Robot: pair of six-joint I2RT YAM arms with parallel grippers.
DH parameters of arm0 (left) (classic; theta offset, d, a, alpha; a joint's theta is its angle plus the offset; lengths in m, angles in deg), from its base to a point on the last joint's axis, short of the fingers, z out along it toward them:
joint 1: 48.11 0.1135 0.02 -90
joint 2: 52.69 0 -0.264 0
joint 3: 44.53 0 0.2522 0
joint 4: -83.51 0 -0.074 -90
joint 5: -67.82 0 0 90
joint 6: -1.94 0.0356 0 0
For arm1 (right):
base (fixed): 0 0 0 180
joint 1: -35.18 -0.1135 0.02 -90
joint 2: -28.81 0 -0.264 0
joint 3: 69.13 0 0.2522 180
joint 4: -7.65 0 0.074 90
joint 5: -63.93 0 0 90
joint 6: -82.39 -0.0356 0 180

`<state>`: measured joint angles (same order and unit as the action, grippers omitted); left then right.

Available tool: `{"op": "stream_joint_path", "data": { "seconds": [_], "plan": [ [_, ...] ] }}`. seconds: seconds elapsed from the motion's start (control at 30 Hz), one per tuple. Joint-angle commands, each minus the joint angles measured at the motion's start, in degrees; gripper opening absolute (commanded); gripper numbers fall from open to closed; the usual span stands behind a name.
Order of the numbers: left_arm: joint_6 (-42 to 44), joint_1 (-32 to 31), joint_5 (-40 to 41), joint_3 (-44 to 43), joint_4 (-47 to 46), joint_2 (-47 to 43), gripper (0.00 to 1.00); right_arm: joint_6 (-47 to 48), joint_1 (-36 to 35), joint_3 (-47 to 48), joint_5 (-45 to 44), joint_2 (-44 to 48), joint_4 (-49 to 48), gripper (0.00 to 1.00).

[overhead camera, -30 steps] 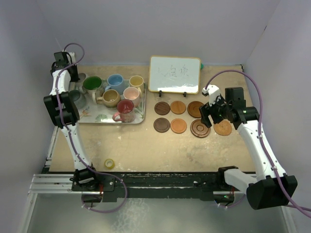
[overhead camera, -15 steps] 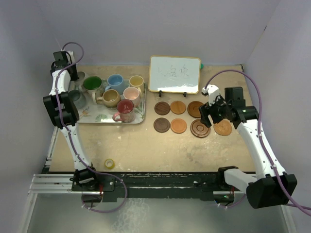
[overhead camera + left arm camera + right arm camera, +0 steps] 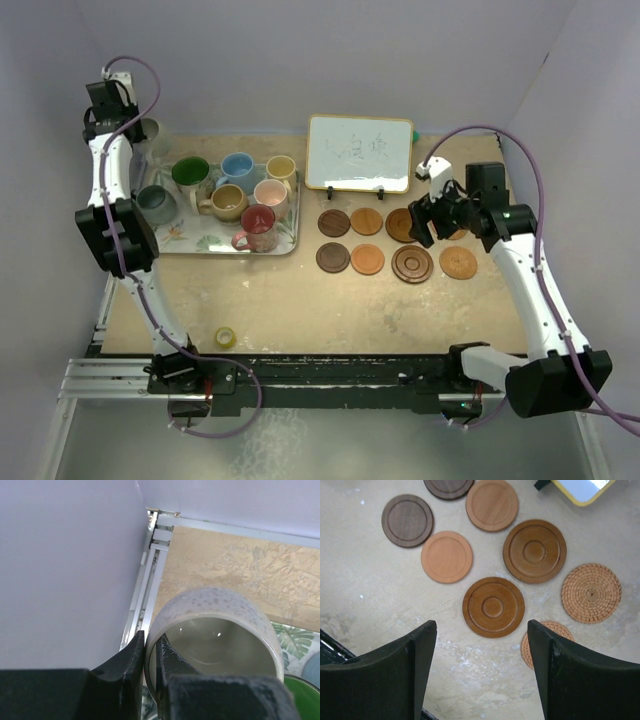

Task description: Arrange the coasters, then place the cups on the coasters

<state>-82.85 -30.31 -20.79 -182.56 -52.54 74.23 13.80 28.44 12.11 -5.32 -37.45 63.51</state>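
My left gripper point(image 3: 150, 652) is shut on the rim of a speckled white cup point(image 3: 215, 610), one finger inside and one outside. It holds the cup point(image 3: 148, 130) up at the far left corner. Several more cups stand on the leaf tray point(image 3: 205, 245), among them grey point(image 3: 155, 203), green-lined point(image 3: 190, 172), light blue point(image 3: 237, 165) and red point(image 3: 259, 225). My right gripper point(image 3: 481, 645) hangs open and empty above the coasters. Below it lie a ringed coaster point(image 3: 493, 607), a second ringed one point(image 3: 534, 551), a rattan one point(image 3: 591, 593) and dark wooden ones point(image 3: 407, 520).
A small whiteboard point(image 3: 360, 152) stands on its feet just behind the coasters. A yellow tape roll point(image 3: 226, 337) lies near the front edge on the left. Purple walls close in the left, back and right sides, the left one tight beside the held cup.
My left arm has lifted the white cup up and back toward the far left corner. My right gripper has drawn back from the front rattan coaster, which now lies uncovered.
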Motion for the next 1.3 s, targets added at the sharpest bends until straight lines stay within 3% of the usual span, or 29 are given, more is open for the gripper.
{"op": "stream_joint_path", "data": {
  "seconds": [0.0,0.1,0.23,0.33,0.53,0.77,1.0,1.27],
  "plan": [
    [1.24,-1.69,1.44,2.07,-6.75,-12.91,0.03,-1.78,-0.67,5.71,4.45,-1.27,-1.76,0.75],
    [1.62,-4.90,2.06,10.22,-7.58,-20.02,0.03,-4.65,-0.92,8.44,6.50,-2.51,-3.98,0.75],
    [3.10,-14.16,5.41,22.66,-10.03,-32.18,0.03,-8.88,-1.53,10.18,8.65,-2.84,-8.04,0.75],
    [3.20,-22.82,8.94,25.28,-7.72,-36.54,0.03,-12.05,-2.22,11.19,9.59,-2.89,-11.66,0.75],
    [2.74,-40.99,17.30,27.20,-6.94,-37.84,0.03,-21.54,-3.46,11.70,10.89,-3.87,-21.00,0.76],
    [2.35,-58.20,24.44,25.49,-9.68,-32.07,0.03,-31.11,-4.88,12.21,8.91,-7.53,-26.75,0.77],
    [-1.75,-66.10,28.51,23.16,-12.06,-26.16,0.03,-36.49,-5.03,5.42,8.40,-6.34,-31.57,0.79],
    [-8.07,-68.79,31.26,20.71,-11.51,-22.54,0.03,-40.84,-5.12,-1.86,3.84,-5.01,-34.62,0.80]
  ]
}}
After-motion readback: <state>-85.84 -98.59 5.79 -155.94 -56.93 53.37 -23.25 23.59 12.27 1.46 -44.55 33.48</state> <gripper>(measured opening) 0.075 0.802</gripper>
